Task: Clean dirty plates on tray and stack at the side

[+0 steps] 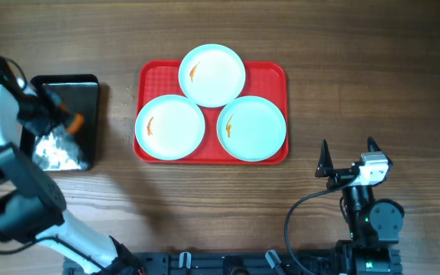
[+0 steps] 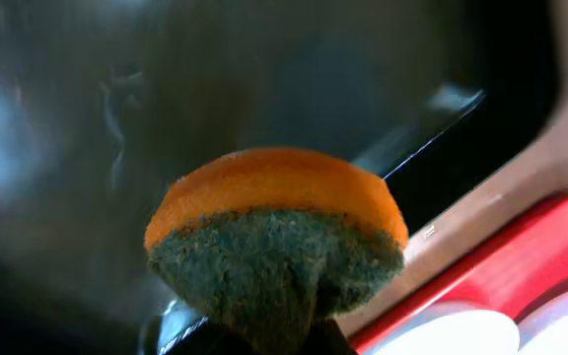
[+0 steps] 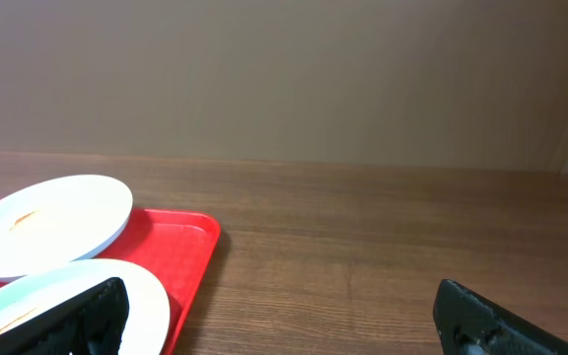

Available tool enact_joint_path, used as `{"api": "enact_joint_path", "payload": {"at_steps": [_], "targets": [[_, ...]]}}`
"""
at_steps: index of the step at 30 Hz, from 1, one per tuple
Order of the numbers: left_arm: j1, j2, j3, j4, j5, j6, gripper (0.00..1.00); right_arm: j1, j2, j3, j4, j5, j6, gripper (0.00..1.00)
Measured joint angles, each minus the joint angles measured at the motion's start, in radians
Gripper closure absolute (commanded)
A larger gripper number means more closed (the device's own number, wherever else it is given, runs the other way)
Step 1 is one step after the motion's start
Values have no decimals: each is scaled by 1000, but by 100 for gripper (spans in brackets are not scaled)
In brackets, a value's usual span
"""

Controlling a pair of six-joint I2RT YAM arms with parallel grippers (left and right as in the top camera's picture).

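Three pale plates lie on the red tray (image 1: 270, 72): one at the back (image 1: 212, 74), one at front left (image 1: 170, 127), one at front right (image 1: 252, 127). Each has a small orange smear. My left gripper (image 1: 66, 118) is over the black pan (image 1: 82, 88) and is shut on an orange and green sponge (image 2: 279, 237). The tray's rim (image 2: 501, 266) and two plate edges (image 2: 442, 330) show in the left wrist view. My right gripper (image 1: 350, 156) is open and empty, right of the tray. Its view shows two plates (image 3: 52, 222) and the tray (image 3: 185, 247).
The black pan stands left of the tray and holds clear water (image 1: 56, 153). Bare wooden table (image 1: 357, 76) lies to the right of the tray and in front of it.
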State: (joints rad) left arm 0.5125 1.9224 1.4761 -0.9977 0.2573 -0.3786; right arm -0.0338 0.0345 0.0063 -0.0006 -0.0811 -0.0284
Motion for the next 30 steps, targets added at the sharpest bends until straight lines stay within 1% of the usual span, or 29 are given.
{"api": "enact_joint_path", "payload": {"at_steps": [2, 4, 5, 6, 7, 10, 12, 14, 15, 17, 20, 25, 28, 30], "targets": [[5, -10, 29, -53, 21, 7, 96, 0, 0, 0, 0, 0, 0, 0], [13, -69, 149, -117, 128, 8, 96, 0, 0, 0, 0, 0, 0, 0], [11, -105, 191, -115, 181, 8, 96, 0, 0, 0, 0, 0, 0, 0], [1, -179, 257, -99, 252, 9, 96, 0, 0, 0, 0, 0, 0, 0], [-11, -234, 288, -84, 284, 10, 96, 0, 0, 0, 0, 0, 0, 0], [-86, -391, 332, -77, 344, 7, 96, 0, 0, 0, 0, 0, 0, 0], [-167, -433, 340, -133, 343, 7, 96, 0, 0, 0, 0, 0, 0, 0], [-256, -415, 331, -194, 306, 7, 96, 0, 0, 0, 0, 0, 0, 0], [-334, -378, 299, -228, 254, 7, 96, 0, 0, 0, 0, 0, 0, 0], [-425, -337, 237, -224, 196, 7, 96, 0, 0, 0, 0, 0, 0, 0], [-586, -253, 74, -142, 105, 7, 96, 0, 0, 0, 0, 0, 0, 0], [-718, -133, -82, 47, 52, 7, 96, 0, 0, 0, 0, 0, 0, 0], [-766, -54, -108, 68, 27, 6, 96, 0, 0, 0, 0, 0, 0, 0], [-767, -24, -111, 64, 14, 5, 92, 0, 0, 0, 0, 0, 0, 0]]}}
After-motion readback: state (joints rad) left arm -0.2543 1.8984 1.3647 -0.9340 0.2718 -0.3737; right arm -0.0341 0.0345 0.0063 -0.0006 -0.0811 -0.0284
